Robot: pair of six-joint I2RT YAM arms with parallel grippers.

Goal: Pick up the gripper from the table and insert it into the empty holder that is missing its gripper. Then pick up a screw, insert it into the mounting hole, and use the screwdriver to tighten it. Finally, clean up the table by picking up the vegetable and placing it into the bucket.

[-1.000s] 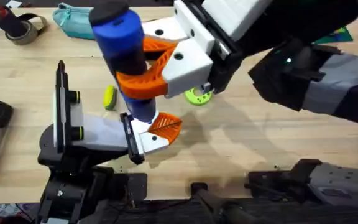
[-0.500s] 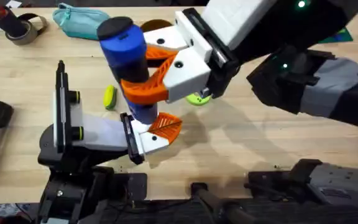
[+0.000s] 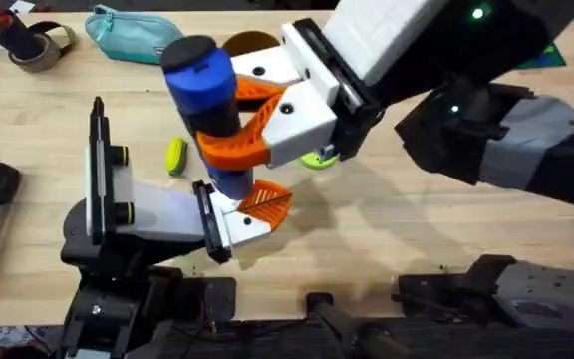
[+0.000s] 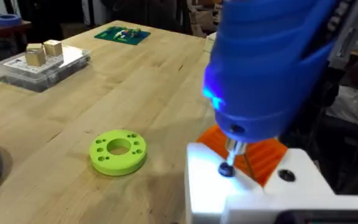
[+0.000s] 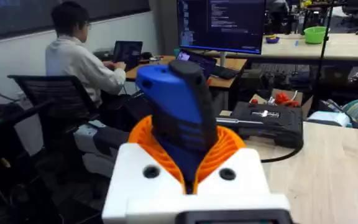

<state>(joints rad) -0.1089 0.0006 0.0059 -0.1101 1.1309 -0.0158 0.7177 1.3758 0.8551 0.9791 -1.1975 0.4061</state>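
One screwdriver is held upright at frame centre, clamped in the right gripper's orange jaws, tip set on a screw in the white mount. Left gripper: jaw state cannot be told. Vegetable is listed left of centre on the table; bucket at upper centre.

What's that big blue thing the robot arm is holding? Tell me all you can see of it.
It is the screwdriver: a thick bright-blue handle with a dark cap and a black band, narrowing to a short metal tip. The right gripper clamps it upright between orange ribbed pads. A blue light glows near its nose. Its tip sits on a dark screw in a white part.
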